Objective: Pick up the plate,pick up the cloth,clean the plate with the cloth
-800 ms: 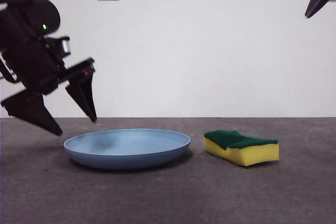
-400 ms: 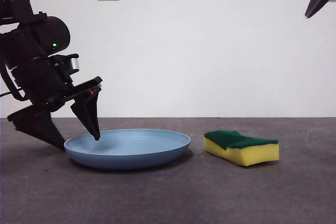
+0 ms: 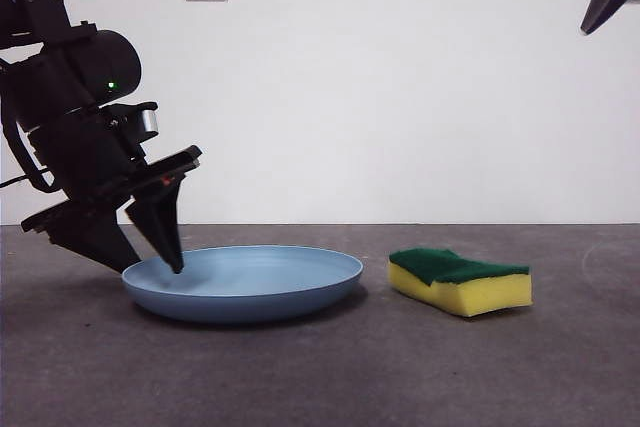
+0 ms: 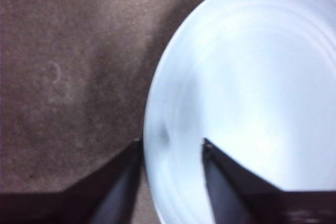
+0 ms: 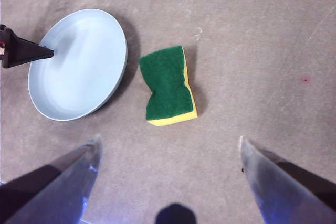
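As you compare the last second of the front view, note the change: the left gripper [image 3: 150, 262] has come down from above the bench [image 3: 320, 367] and closed in on the near-side rim of the plate [image 3: 243, 282]. It hung clear of the plate a second ago; now one of its fingers [image 3: 165, 237] dips inside the bowl of the plate and the other sits low outside the rim. The plate itself has not shifted, and it lies flat on the bench.

Judgement: you are at the pre-grasp of step one, the plate pick-up. Nothing is lifted yet.

Fingers, left: open, moderately apart. In the left wrist view the rim of the plate [image 4: 247, 98] runs between the two finger tips, one finger [image 4: 220, 177] over the pale inner surface, the other over bare bench just beside the edge. They straddle the rim but do not pinch it; whether either tip touches the plate you cannot tell.

Fingers, right: the right gripper [image 5: 168, 156] is spread wide, holds nothing, and waits high above the bench, showing only as a dark tip at a top corner of the front view.

Sponge [image 3: 460, 282]: on the bench beside the plate, near but apart from it, green side up, untouched. The right wrist view shows it [image 5: 168, 85] lying between plate and open bench.

Next you likely need the left fingers to close on the rim.
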You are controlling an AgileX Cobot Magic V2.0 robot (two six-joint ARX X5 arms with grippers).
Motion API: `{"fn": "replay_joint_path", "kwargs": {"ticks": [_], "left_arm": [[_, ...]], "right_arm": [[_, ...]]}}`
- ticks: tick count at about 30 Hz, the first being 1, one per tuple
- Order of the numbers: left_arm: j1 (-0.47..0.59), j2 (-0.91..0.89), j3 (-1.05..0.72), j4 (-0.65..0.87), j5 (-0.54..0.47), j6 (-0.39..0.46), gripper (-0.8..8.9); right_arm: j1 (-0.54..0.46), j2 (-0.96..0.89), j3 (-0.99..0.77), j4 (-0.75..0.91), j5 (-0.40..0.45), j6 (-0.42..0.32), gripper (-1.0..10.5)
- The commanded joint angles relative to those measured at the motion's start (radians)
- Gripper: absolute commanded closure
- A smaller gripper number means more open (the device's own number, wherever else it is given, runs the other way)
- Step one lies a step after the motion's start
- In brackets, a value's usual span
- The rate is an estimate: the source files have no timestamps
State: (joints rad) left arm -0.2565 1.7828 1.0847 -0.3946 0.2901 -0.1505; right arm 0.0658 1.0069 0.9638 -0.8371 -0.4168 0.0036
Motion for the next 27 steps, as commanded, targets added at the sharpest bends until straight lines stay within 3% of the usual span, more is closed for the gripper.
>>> {"fn": "replay_joint_path", "kwargs": {"ticks": [1,10,19,27], "left_arm": [[-0.005,0.011,-0.003,-0.014,-0.004,0.024,8.22],[-0.006,0.009,-0.003,-0.052,-0.047,0.051,8.22],[-0.006,-0.168,0.009,-0.103,-0.046,0.051,8.22],[-0.006,-0.415,0.052,-0.237,-0.053,0.1,8.22]], "right_arm": [[0.002,0.001,0.004,0.005,-0.001,0.006,5.1],[0.011,0.001,0.004,0.005,-0.004,0.006,5.1],[0.145,0.102,0.019,0.015,0.01,-0.02,5.1],[0.288,0.324,0.116,0.043,0.176,-0.087,5.1]]}}
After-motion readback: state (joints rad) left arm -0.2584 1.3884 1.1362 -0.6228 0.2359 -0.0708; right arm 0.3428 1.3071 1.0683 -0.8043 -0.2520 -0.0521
